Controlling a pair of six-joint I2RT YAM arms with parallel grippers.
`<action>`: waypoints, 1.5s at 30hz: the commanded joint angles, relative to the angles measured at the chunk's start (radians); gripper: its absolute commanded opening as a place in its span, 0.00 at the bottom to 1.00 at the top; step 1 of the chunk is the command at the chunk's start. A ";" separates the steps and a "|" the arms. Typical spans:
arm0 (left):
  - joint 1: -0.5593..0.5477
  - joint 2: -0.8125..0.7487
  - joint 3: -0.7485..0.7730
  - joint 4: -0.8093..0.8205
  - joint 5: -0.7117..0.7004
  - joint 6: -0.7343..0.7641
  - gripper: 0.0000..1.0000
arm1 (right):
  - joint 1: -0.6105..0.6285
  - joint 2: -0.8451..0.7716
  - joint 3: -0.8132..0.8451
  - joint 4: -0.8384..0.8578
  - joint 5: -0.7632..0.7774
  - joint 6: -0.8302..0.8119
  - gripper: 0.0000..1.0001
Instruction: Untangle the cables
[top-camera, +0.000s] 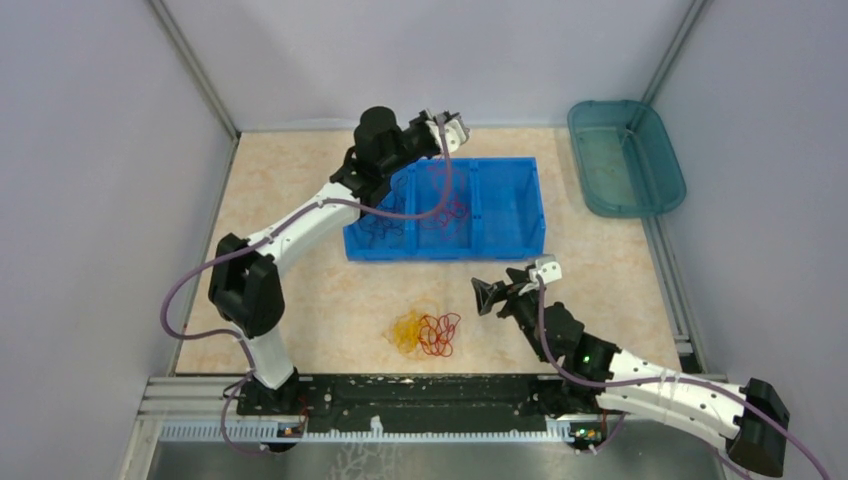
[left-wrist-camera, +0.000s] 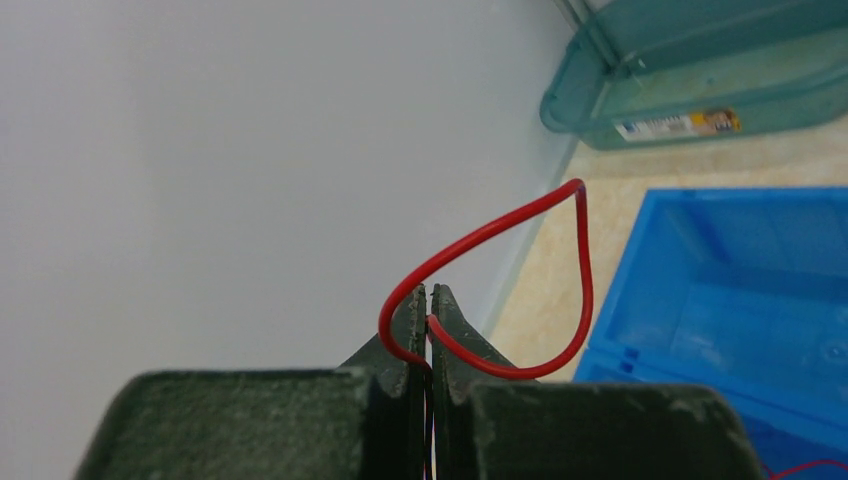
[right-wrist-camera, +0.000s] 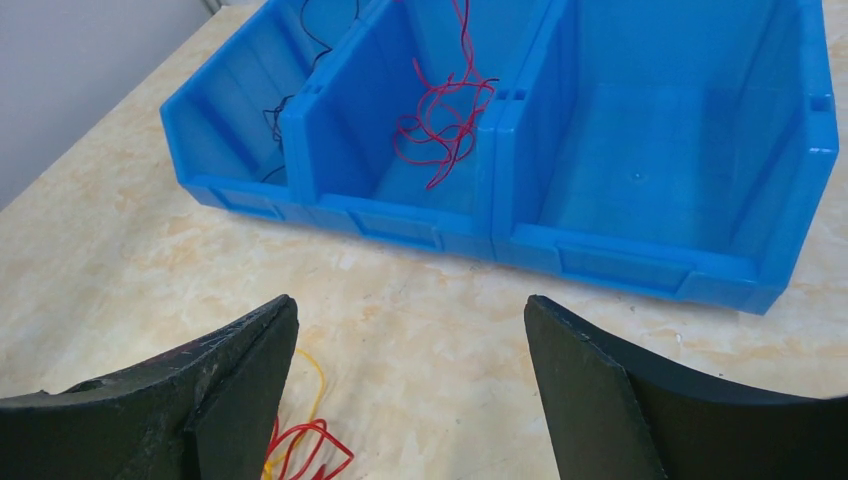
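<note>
Enclosure with plain grey walls (top-camera: 90, 200) and a beige marbled table (top-camera: 300, 260). The left gripper (left-wrist-camera: 428, 295) stands high, its jaws pressed together on a loop of red cable (left-wrist-camera: 577, 186) that arches out beyond its tips. Directly beneath this tool sits the blue bin (top-camera: 440, 250). The strand hangs from the jaws into the middle compartment, where a red bundle (right-wrist-camera: 440, 120) lies. A dark cable (right-wrist-camera: 275, 115) occupies the compartment beside it, ahead and to the left of the right tool. The right gripper (right-wrist-camera: 410, 305) hovers low over the table, jaws spread wide with nothing between them. Just beneath it, by the finger at the left of its wrist view, lies a tangle of yellow cable (top-camera: 408, 328) interlaced with red loops (top-camera: 440, 335). Assessment: the step in hand appears to be placing the red strand with its like. Recommended: hold the left gripper centred over the middle compartment, lower until the hanging length pools inside the walls, then release, so no tail drapes over a divider onto the dark cable. The right gripper would do best to pinch one outer red loop, not the knot, and draw away slowly, checking whether the yellow follows
</note>
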 joint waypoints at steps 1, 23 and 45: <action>-0.002 0.013 -0.075 -0.045 -0.092 0.142 0.00 | 0.007 -0.012 0.064 -0.015 0.044 0.001 0.84; -0.008 0.256 0.230 -0.735 -0.045 -0.124 0.10 | 0.005 -0.003 0.121 -0.086 0.073 0.018 0.85; -0.007 0.286 0.395 -0.931 0.000 0.025 0.85 | 0.004 0.014 0.194 -0.174 0.058 0.078 0.85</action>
